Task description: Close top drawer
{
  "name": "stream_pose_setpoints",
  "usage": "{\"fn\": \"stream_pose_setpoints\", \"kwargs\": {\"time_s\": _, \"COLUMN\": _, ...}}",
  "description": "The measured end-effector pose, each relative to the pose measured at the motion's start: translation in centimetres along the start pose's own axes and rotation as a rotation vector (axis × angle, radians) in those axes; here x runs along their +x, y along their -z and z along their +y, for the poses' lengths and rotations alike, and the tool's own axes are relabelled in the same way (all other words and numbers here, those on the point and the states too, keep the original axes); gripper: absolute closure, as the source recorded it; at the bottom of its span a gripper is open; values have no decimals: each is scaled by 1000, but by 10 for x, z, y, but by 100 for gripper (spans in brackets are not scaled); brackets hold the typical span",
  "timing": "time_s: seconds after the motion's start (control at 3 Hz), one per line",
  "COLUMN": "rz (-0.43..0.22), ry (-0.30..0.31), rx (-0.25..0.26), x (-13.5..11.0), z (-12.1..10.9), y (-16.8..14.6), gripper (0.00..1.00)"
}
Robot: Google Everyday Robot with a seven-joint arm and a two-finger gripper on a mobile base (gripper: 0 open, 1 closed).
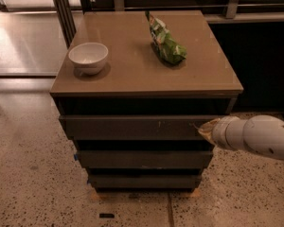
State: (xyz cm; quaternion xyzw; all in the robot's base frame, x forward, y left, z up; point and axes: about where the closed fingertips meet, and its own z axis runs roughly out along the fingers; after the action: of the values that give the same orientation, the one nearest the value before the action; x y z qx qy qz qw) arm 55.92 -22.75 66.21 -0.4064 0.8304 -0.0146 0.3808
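Gripper: the tan-tipped gripper (204,130) is sitting at the right end of the top drawer's front, and its tip is apparently touching that front close to the right edge.
Grip state: I cannot tell whether it is clenched or released.
Arm: the smooth white cylindrical arm (260,137) is reaching in from the right edge of the view, sloping slightly upward toward the drawer, low beside the cabinet.
Top drawer: the wide, shallow dark grey-brown top drawer (132,126), with a flat handleless front and small white scuffs right of centre, is standing partly pulled out just under the cabinet top, with a dark gap showing above its front.
Lower drawers: the two narrower dark drawer fronts, middle (144,159) and bottom (144,179), are sitting stepped back below it.
Cabinet top: the flat tan-brown rectangular top (132,77) is carrying two things, well apart.
Bowl: the small round white bowl (88,57) is standing upright near the top's left side.
Bag: the crumpled green snack bag (165,44) is lying toward the back right.
Floor: the speckled pale terrazzo floor (33,183) is surrounding the cabinet.
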Motion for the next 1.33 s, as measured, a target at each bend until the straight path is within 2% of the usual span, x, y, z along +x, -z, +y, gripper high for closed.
{"fn": "stream_pose_setpoints", "kwargs": {"time_s": 0.33, "rz": -5, "ry": 2, "rx": 7, "x": -11, "z": -11, "y": -17, "gripper": 100}}
{"fn": "stream_pose_setpoints", "kwargs": {"time_s": 0.67, "rz": -5, "ry": 2, "rx": 7, "x": -11, "z": -9, "y": -16, "gripper": 100}}
{"fn": "stream_pose_setpoints", "kwargs": {"time_s": 1.0, "rz": 18, "ry": -20, "rx": -33, "x": 4, "z": 4, "y": -7, "gripper": 100}}
{"fn": "stream_pose_setpoints", "kwargs": {"time_s": 1.33, "rz": 96, "ry": -151, "rx": -162, "x": 60, "z": 64, "y": 54, "gripper": 100}}
